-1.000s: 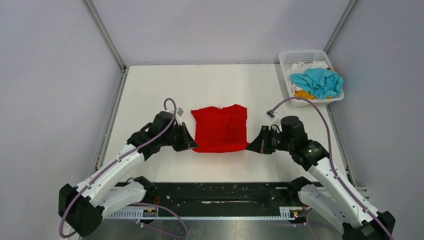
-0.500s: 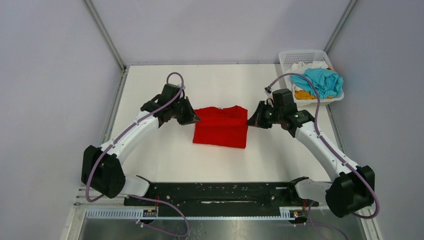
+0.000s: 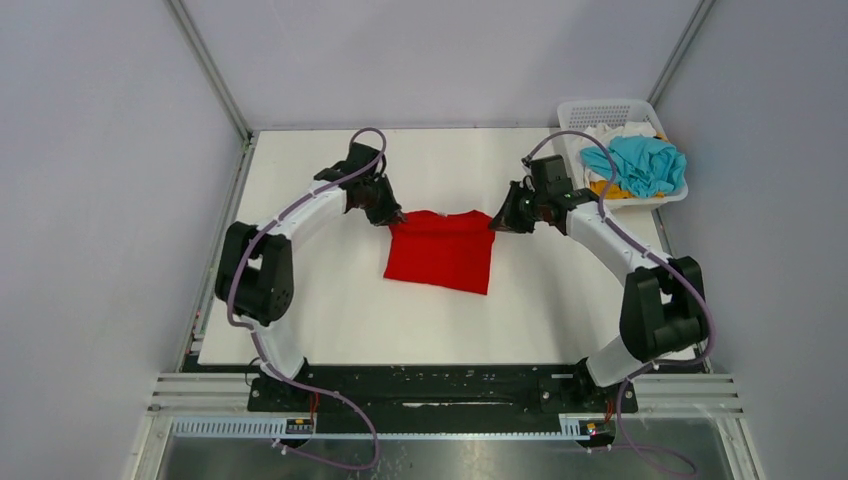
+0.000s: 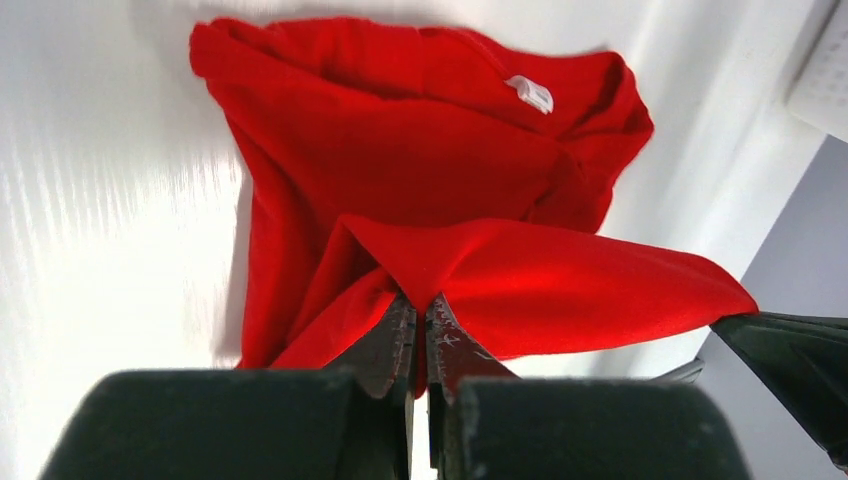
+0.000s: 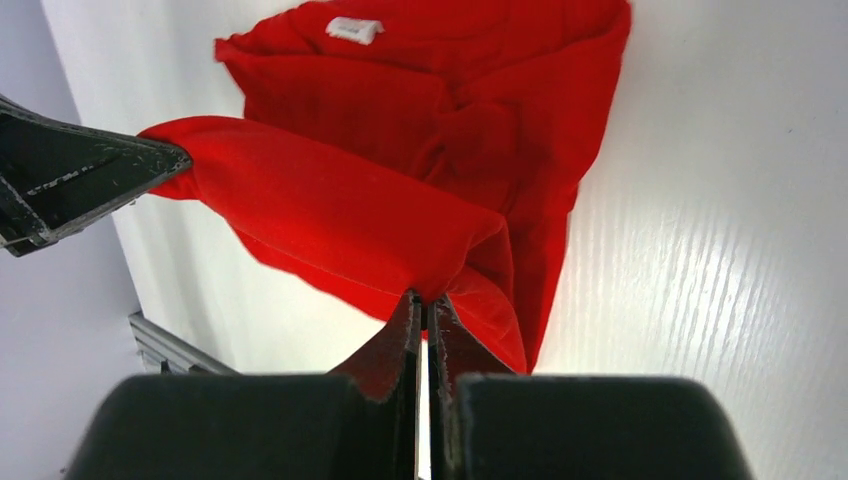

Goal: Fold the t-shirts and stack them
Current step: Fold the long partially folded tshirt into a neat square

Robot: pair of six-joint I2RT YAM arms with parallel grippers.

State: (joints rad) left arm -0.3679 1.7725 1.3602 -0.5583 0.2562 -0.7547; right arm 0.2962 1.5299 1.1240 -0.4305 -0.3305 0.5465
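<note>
- I have swung the hem of the red t-shirt (image 3: 440,252) toward the white label (image 4: 528,93).
- My left gripper (image 4: 420,310) and right gripper (image 5: 422,300) clamp its corners; I lower them level beside the label.

The white table (image 3: 330,300) carries a red t-shirt (image 3: 440,258) near its middle and a white basket (image 3: 585,115) at its far right corner.

Robotics lab cell: grey walls (image 3: 100,150), aluminium frame posts (image 3: 208,68), white table (image 3: 330,320) under the jaws, mounting rail (image 3: 430,385) in front.
</note>
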